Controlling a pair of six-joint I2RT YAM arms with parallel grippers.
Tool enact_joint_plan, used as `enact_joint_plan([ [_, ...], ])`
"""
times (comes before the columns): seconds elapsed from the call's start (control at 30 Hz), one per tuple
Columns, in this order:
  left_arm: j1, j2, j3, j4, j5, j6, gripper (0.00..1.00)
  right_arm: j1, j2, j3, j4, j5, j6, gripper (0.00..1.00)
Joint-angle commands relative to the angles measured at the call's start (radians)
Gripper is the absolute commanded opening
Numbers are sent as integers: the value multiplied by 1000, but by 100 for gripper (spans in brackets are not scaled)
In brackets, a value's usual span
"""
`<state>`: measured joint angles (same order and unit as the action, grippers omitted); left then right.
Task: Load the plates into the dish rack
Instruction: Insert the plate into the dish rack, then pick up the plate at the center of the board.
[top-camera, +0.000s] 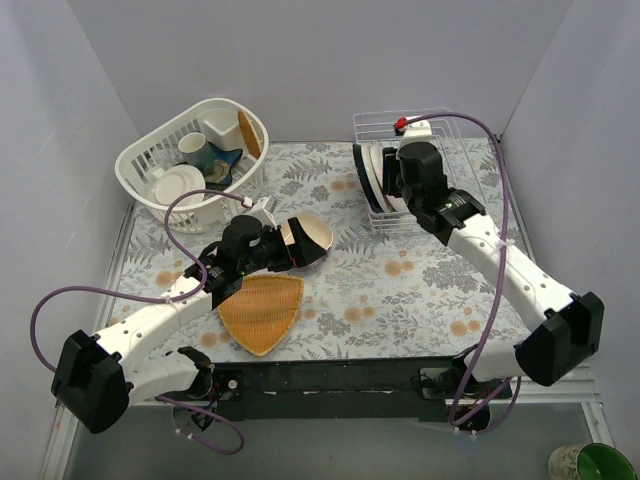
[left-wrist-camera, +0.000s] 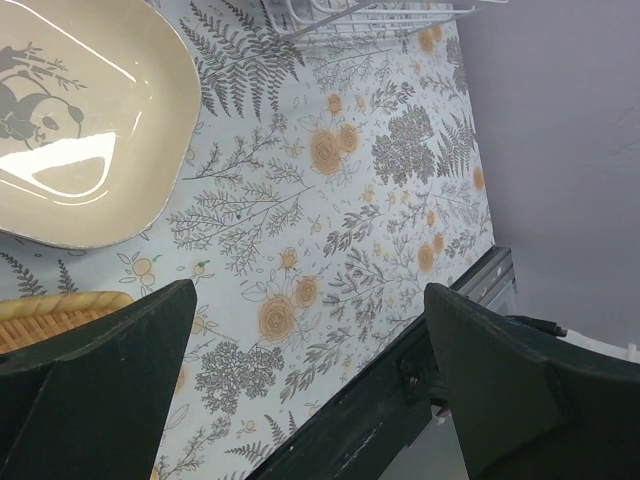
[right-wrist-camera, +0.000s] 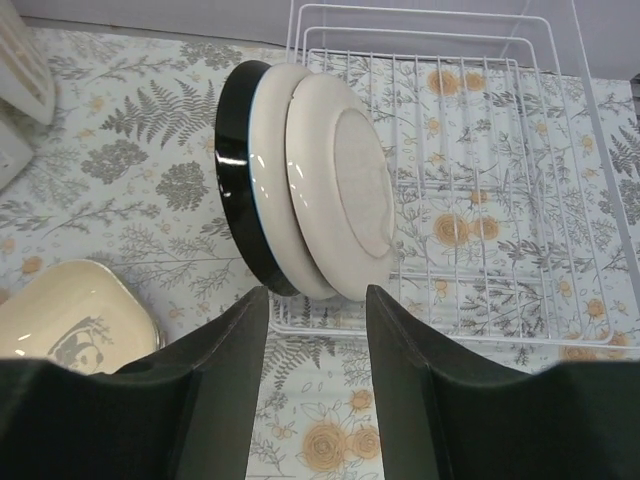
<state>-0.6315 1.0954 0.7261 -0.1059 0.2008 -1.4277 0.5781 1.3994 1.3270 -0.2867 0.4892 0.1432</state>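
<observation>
Top view, dish rack (top-camera: 440, 116): one rectangular rack of thin white wire, sitting at the far right of the counter (top-camera: 420, 290), which is wearing a fern-and-flower cloth.
Top view, plates (top-camera: 370, 185): round discs are standing on edge at the rack's left end.
Top view, cream dish (top-camera: 312, 236): one glossy rounded-square dish, lying flat mid-counter, near the one orange woven triangular tray (top-camera: 262, 312).
Top view, basket (top-camera: 140, 165): one white slotted plastic oval, sitting far left and holding cups.
Left wrist view, left pincer (left-wrist-camera: 310, 390): two dark fingers are standing wide apart, gripping nothing, over bare cloth beside the panda-printed cream dish.
Right wrist view, rack load: three are standing upright, one dark plate (right-wrist-camera: 230, 170) and two pale plates (right-wrist-camera: 340, 180).
Right wrist view, right pincer (right-wrist-camera: 318, 390): its fingers are standing apart with nothing between them, just short of the plates.
</observation>
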Motion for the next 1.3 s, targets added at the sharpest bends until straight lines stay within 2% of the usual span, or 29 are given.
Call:
enact_joint_plan([
  [0.0,3,-19,6,-28,-50,27,98,-1,-126,-70,3,-124,41,52],
  [0.2,21,57,44,-57,-67,44,98,-1,-253,-178,-29,-253,90,52],
  [0.4,36,64,65,-93,-110,70,98,-1,-365,-271,-49,-400,162,52],
  [0.67,78,52,81,-163,-156,102,98,-1,-386,-371,-25,-540,249,52],
  [0.97,180,107,64,-172,-187,139,96,2,-205,-351,56,-584,233,51],
  [1.27,194,179,107,-172,-236,185,93,35,65,-175,66,-549,147,46],
])
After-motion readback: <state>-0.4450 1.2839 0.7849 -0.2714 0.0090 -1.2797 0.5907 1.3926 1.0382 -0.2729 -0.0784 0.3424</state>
